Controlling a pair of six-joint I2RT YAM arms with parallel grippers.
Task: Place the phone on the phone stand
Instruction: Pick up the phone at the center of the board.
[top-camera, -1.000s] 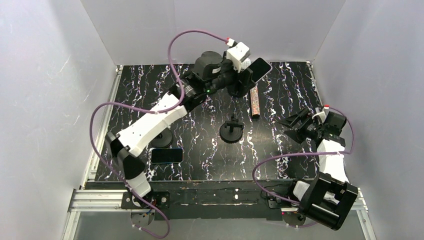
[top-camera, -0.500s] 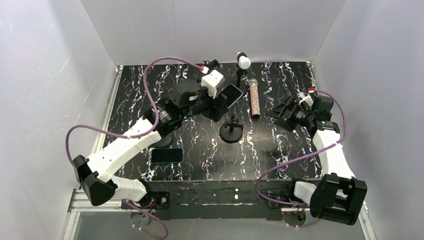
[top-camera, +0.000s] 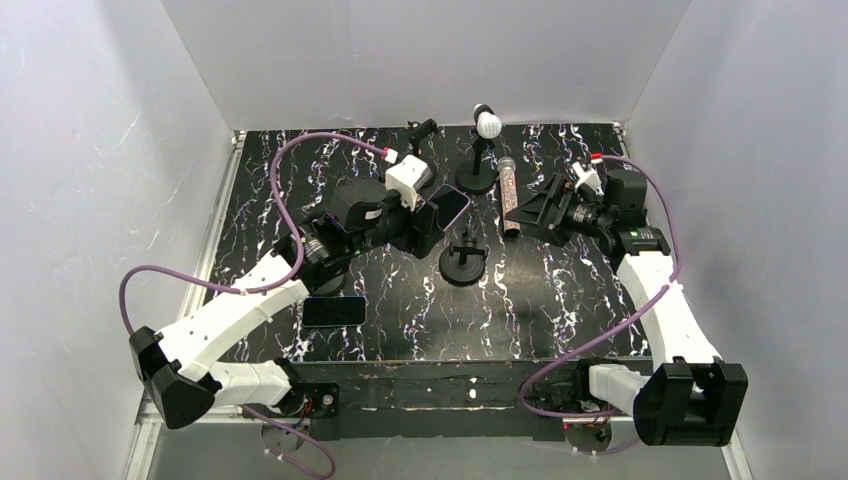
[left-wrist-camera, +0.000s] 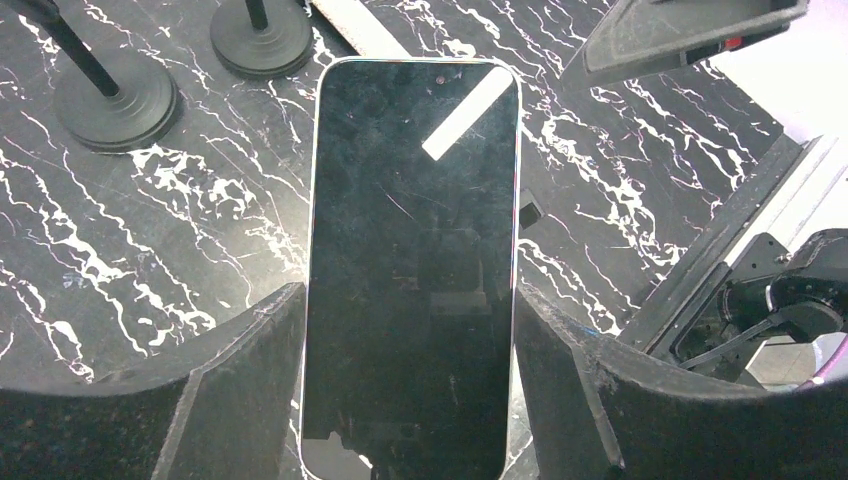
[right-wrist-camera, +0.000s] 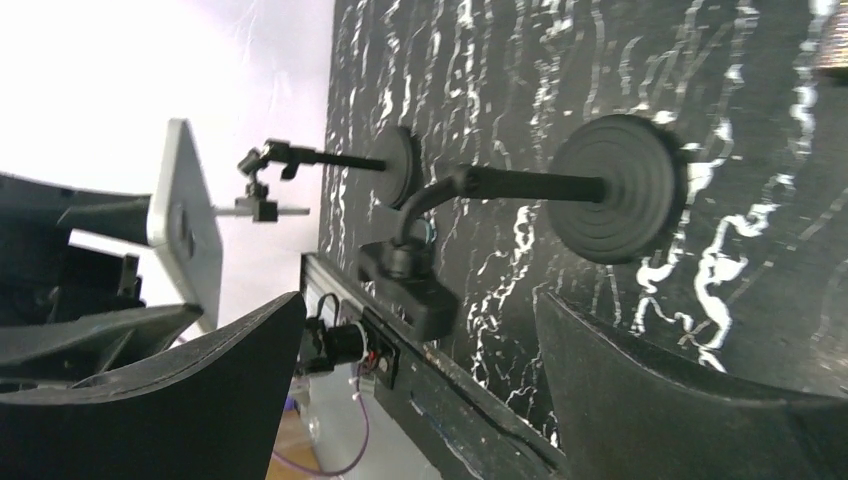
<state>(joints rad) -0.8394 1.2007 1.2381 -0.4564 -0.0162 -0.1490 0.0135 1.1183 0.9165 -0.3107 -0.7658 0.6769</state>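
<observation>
Phone (left-wrist-camera: 410, 270) sits clamped in the left tool (top-camera: 432, 215), aloft just beyond the phone stand (top-camera: 462, 262) at the middle of the desk (top-camera: 400, 330); right tool (top-camera: 535, 210) gapes wide, empty. Pickup done, seating on the stand remains.

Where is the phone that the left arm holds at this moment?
Top view, centre: the phone is clamped in the left gripper, just beyond the phone stand and slightly to its left.

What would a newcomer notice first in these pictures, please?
A phone sits clamped in the left jaws, aloft near the black stand at centre. A second phone lies flat at front left, and the right jaws gape open near a glittery tube on the right.
</observation>
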